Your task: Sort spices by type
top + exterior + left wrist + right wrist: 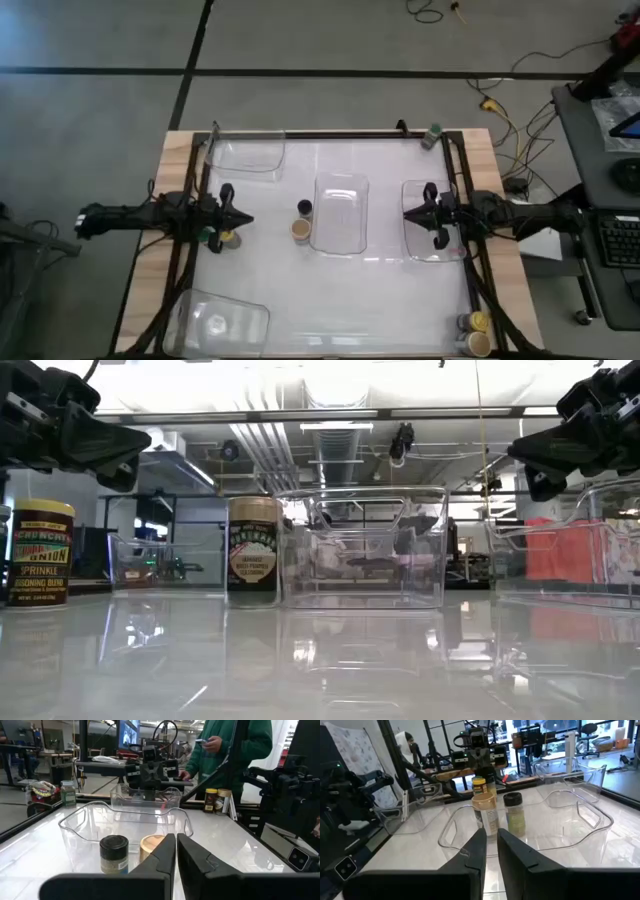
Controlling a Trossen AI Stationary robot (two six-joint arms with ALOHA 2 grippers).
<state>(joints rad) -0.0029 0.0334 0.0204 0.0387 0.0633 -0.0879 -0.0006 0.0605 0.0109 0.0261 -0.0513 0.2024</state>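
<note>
White glossy counter (pixel 340 290) carries clear bins and spice jars; one jar's label (pixel 40 555) reads "ONION SPRINKLE". Left tool (pixel 243 219) and right tool (pixel 408 213) hover closed, empty.

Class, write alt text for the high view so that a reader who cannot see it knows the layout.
Seen from above, a white table holds four clear bins, with a black-lidded jar and a tan-lidded jar beside the middle one. The left gripper and right gripper face each other, fingers shut; more jars stand at the corners.
</note>
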